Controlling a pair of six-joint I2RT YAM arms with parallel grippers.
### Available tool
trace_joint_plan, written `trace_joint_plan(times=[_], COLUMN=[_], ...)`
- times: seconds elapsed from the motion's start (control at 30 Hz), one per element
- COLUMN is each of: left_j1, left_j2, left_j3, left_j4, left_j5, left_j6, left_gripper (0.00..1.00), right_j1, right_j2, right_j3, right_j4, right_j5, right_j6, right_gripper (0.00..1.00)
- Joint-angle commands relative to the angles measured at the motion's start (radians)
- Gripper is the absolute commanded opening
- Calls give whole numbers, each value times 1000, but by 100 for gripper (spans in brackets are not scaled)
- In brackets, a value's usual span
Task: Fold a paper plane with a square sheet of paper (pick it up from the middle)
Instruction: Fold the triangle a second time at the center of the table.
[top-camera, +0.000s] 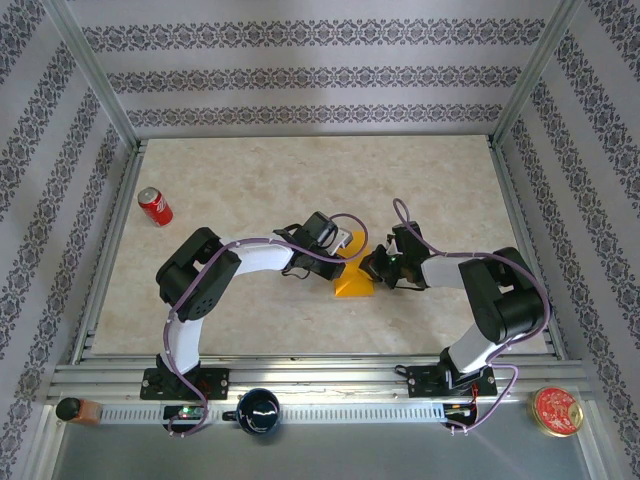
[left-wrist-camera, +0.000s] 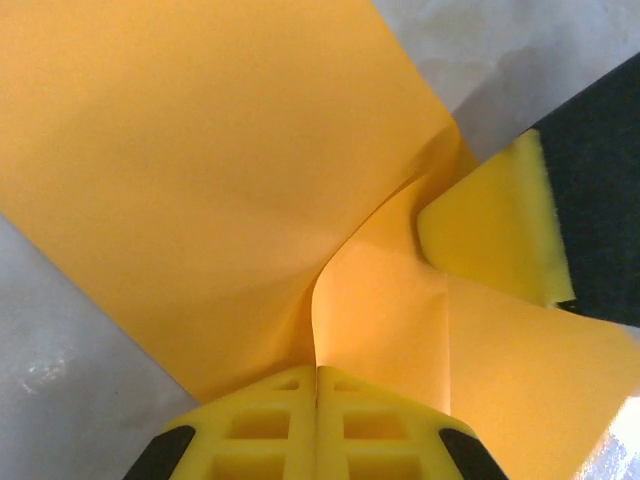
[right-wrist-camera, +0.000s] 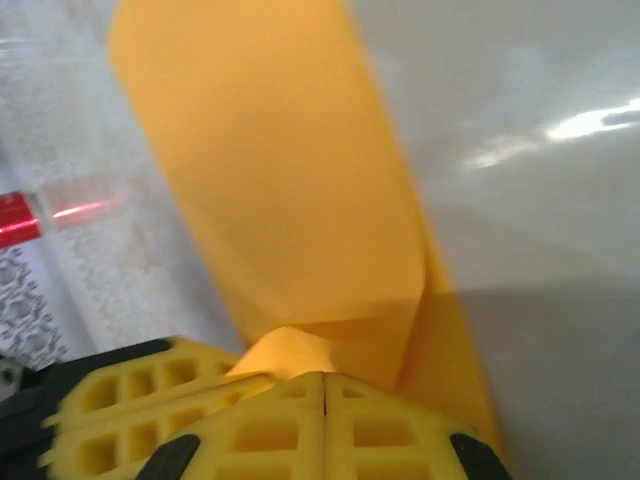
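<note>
**Top view:** left hand (top-camera: 347, 247) and right hand (top-camera: 378, 268) meet mid-counter (top-camera: 250, 170) at the partly folded sheet (top-camera: 353, 284). There is no dart shape yet, so most folds seem to remain. The counter is beige and marbled, the walls patterned, and a red can (top-camera: 155, 206) stands far left.

**Left wrist:** left hand (left-wrist-camera: 317, 372) is pressed together, pinching a raised crease.

**Right wrist:** right hand (right-wrist-camera: 325, 378) is likewise pinching the sheet.

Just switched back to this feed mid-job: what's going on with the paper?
Both arms meet over the middle of the table. The left gripper and the right gripper are each shut on the sheet of paper, pinching it from opposite sides. The sheet is bent and part-folded between them, not yet a plane. The red soda can sits apart, far left.
</note>
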Motion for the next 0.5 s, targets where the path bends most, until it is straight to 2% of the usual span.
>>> trace_joint_plan(times=[0.0, 0.3, 0.47], left_j1=[11, 11, 11], left_j2=[33, 36, 35], left_j3=[-16, -18, -18], left_j4=[-50, -53, -58], left_j5=[-7, -4, -5], left_j6=[0, 3, 2], left_gripper=[5, 5, 5], right_j1=[-16, -56, -55], right_j2=[15, 28, -35], right_j3=[-30, -29, 7], right_j4=[-39, -10, -58], right_j5=[76, 25, 55], right_j6=[-12, 3, -50], right_gripper=[5, 6, 7])
